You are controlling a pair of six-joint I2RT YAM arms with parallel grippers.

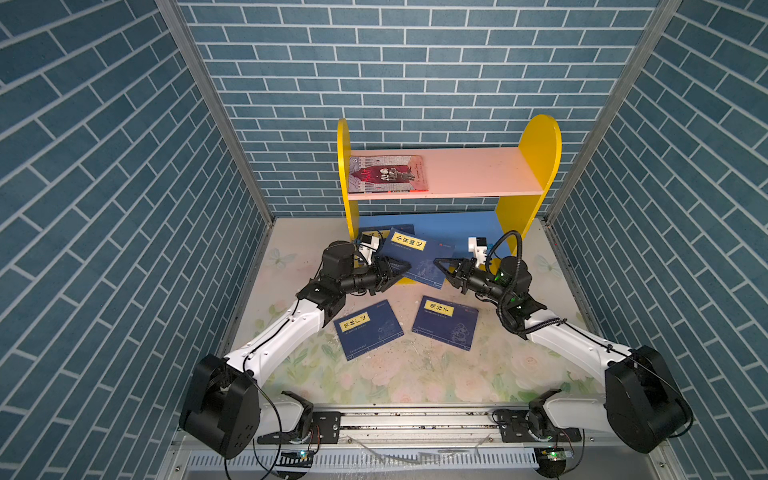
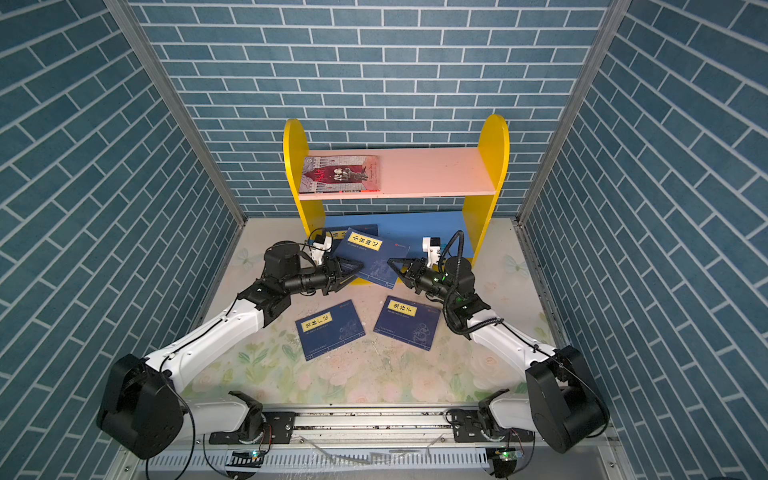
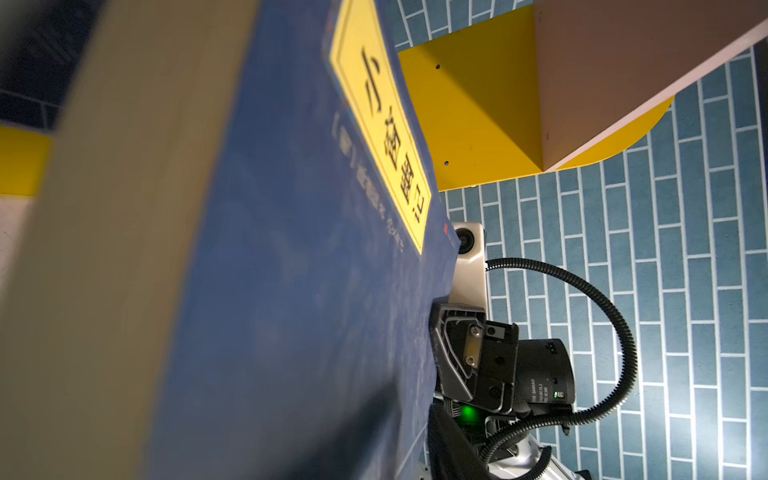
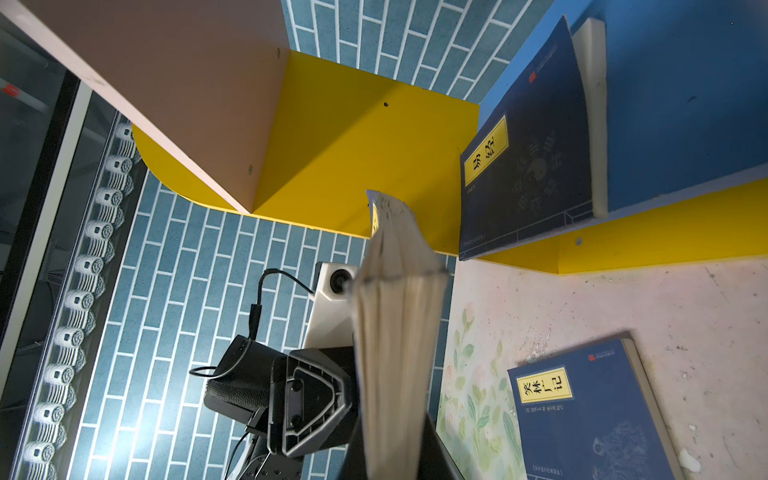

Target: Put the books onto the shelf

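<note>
Centre-left: left gripper (image 1: pixel 404 273) is part open around the edge of the raised navy book (image 1: pixel 415 259), a tilted softcover with a yellow label. The right gripper (image 1: pixel 437 263) is closed on the opposite edge.

Upper centre: painted wooden shelf (image 1: pixel 536 166).
- Pink board (image 1: pixel 478 172): grey-and-red book (image 1: pixel 388 174), lying flat.
- Blue board (image 1: pixel 457 224): shelved navy book (image 4: pixel 528 166).

Lower centre: left table book (image 1: pixel 368 328) and right table book (image 1: pixel 444 328) lie flat on the floral table (image 1: pixel 415 382).

Both top views are bright, evenly lit from overhead and sharp. The blue brick-patterned walls (image 1: pixel 104 187) splay toward the frame corners, and soft shadows fall on the floral-printed tabletop (image 1: pixel 415 382). In both wrist views, the navy softcover book with a yellow title label (image 3: pixel 291 270) is blurred close to the lens.
</note>
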